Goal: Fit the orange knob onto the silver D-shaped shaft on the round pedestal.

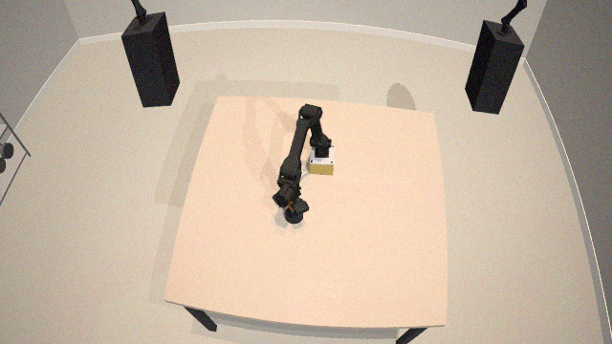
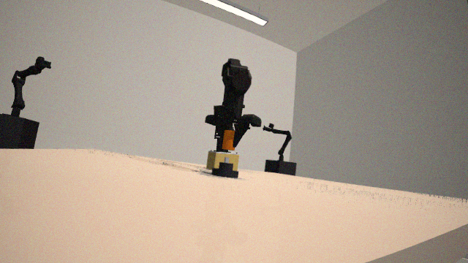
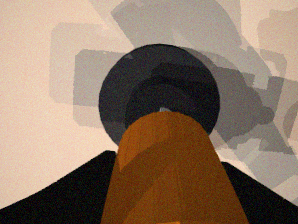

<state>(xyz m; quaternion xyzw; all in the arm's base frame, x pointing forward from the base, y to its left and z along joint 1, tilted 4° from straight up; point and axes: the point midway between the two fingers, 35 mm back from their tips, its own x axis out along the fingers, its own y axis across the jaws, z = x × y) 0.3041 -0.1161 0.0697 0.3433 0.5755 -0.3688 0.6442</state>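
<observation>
The orange knob [image 2: 228, 140] [image 3: 167, 160] is held upright between the fingers of my gripper [image 2: 228, 145], which is shut on it. The knob hangs above the round black pedestal [image 1: 294, 218] [image 2: 225, 172] [image 3: 111, 100], with a gap between them in the exterior view. The silver shaft [image 2: 227, 160] [image 3: 164, 109] stands up from the pedestal's middle. In the wrist view only a sliver of it shows just past the knob's edge. The knob's underside hole and the shaft's flat side are hidden.
The arm's base stands on a yellow block with a white top [image 1: 321, 169] [image 2: 213, 161], behind the pedestal on the table [image 1: 311, 277] [image 2: 183, 219]. Two black stands [image 1: 152, 67] [image 1: 492, 72] with other arms are beyond the table.
</observation>
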